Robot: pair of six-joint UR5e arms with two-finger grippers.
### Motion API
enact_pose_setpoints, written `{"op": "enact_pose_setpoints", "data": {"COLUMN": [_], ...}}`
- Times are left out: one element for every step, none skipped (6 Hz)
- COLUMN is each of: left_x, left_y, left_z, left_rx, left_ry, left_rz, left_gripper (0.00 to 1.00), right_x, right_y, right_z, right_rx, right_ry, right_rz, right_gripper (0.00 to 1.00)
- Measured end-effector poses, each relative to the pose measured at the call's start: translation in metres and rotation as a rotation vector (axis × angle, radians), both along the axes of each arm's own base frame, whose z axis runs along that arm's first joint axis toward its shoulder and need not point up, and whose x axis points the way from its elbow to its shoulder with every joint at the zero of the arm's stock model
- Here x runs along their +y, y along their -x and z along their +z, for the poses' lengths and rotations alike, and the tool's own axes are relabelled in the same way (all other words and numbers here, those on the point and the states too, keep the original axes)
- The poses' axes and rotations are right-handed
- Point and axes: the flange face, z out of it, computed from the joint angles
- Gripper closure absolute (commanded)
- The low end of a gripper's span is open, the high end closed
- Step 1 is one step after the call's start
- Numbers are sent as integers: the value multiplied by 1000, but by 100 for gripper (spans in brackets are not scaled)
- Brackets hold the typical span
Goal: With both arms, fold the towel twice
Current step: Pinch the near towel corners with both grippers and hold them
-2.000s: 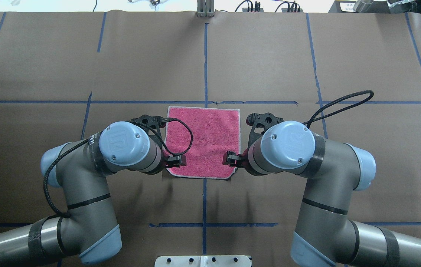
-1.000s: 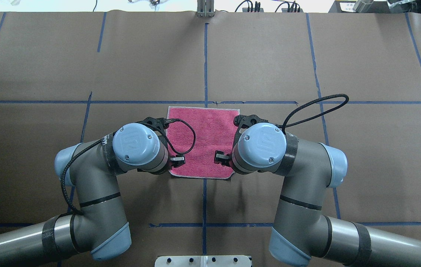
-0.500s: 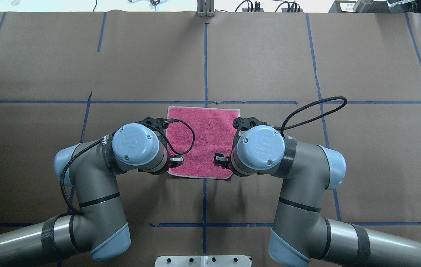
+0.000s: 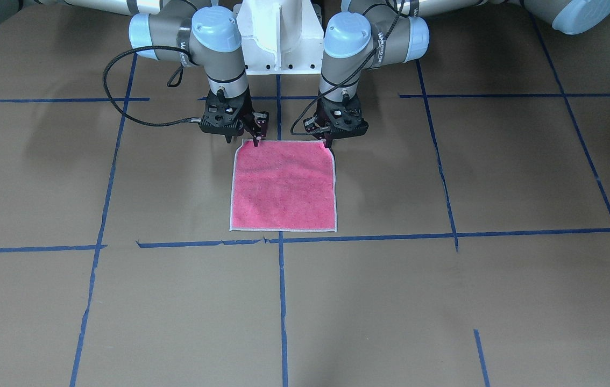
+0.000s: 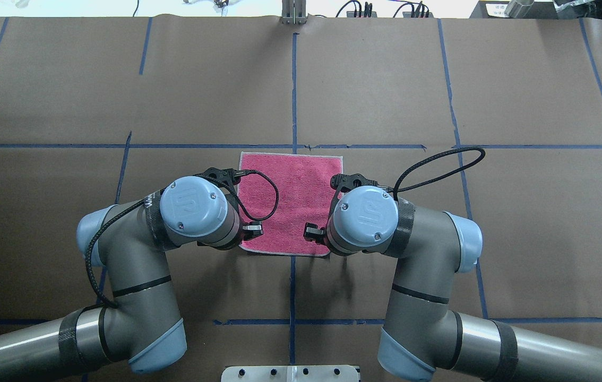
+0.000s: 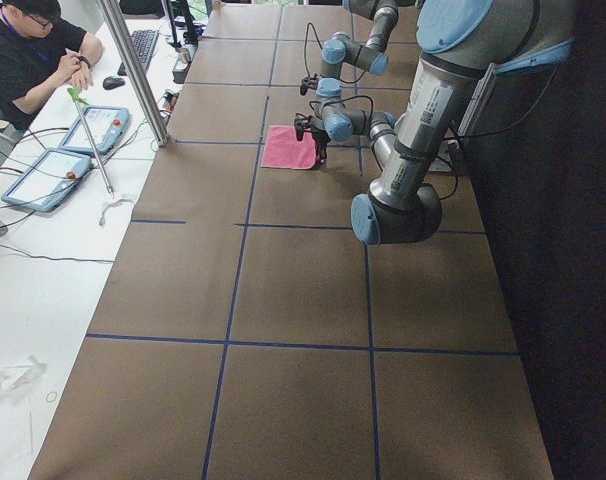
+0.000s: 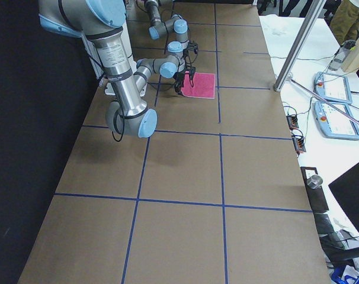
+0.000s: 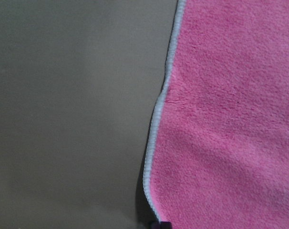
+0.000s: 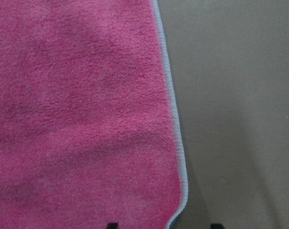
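You have one towel [image 4: 283, 185] in the work area. It lies flat and unfolded on the table [image 5: 386, 79], pink face up, with its whitish hem showing on all four sides. It sits just on the robot's side of a cross of blue tape lines [image 5: 293, 79], with the centre line running under it. No grey face is visible in any view.

You have two arms over the table, the left arm [image 5: 136, 265] and the right arm [image 5: 423, 265]. Each points its claw straight down at one of the two towel corners nearest the pedestal base [image 4: 278, 37].

Left gripper [image 4: 329, 141]: its fingers come together to a single point on the hem at its corner. The left wrist view shows one dark tip at the hem, with a shadow under the edge there. Read this as pinching the towel.

Right gripper [image 4: 242, 141]: its fingers are spread. In the right wrist view the two fingertips [image 9: 112, 225] straddle the corner, one over pink cloth and one over bare brown paper. Whether they touch the surface cannot be determined.

In the exterior left view, note one operator [image 6: 28, 50] seated beside the table, with two tablets [image 6: 91, 128] in front of him.
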Motion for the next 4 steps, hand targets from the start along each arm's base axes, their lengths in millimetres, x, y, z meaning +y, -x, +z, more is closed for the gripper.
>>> {"op": "enact_pose_setpoints", "data": {"left_x": [0, 0, 0, 0], "left_y": [0, 1, 1, 1], "left_z": [0, 0, 0, 0], "left_rx": [1, 1, 1, 2], "left_ry": [-1, -1, -1, -2], "left_rz": [0, -1, -1, -1], "left_gripper": [100, 100, 100, 100], "right_x": [0, -1, -2, -3], "right_y": [0, -1, -2, -3], "right_z": [0, -1, -1, -1], "right_rx": [-5, -6, -7, -6], "right_ry": [-2, -2, -2, -3], "right_rz": [0, 1, 2, 5], "right_gripper": [100, 100, 100, 100]}}
